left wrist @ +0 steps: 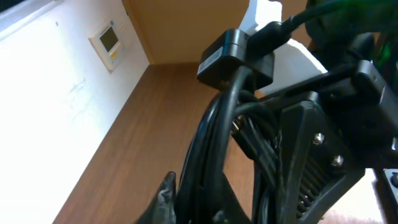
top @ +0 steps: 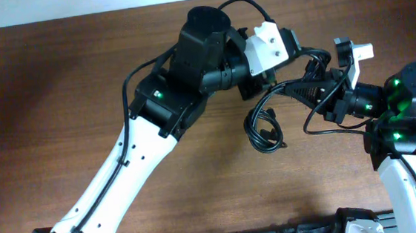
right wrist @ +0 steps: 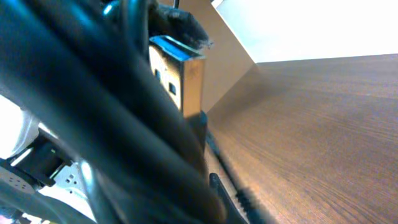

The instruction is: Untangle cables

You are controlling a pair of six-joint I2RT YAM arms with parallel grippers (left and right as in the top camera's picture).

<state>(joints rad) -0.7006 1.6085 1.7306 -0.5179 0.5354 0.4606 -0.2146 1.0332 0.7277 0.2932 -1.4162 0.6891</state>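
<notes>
Cables (top: 263,131) drooped in black loops over the right half of the desk (top: 57,84), strung between both claws. The left claw (top: 256,89) was clamped on the cords. The right claw (top: 302,89) gripped them too, beside a blue-tongued plug (right wrist: 177,68).

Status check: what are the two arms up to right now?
Left tool shut on cables. Right tool shut on them too. Tangled between both. Nothing blocking.

The left arm (top: 116,176) has white shells, black joints and a thin black wire (top: 126,108). Green lights (top: 395,90) dot the right arm (top: 410,186).
</notes>
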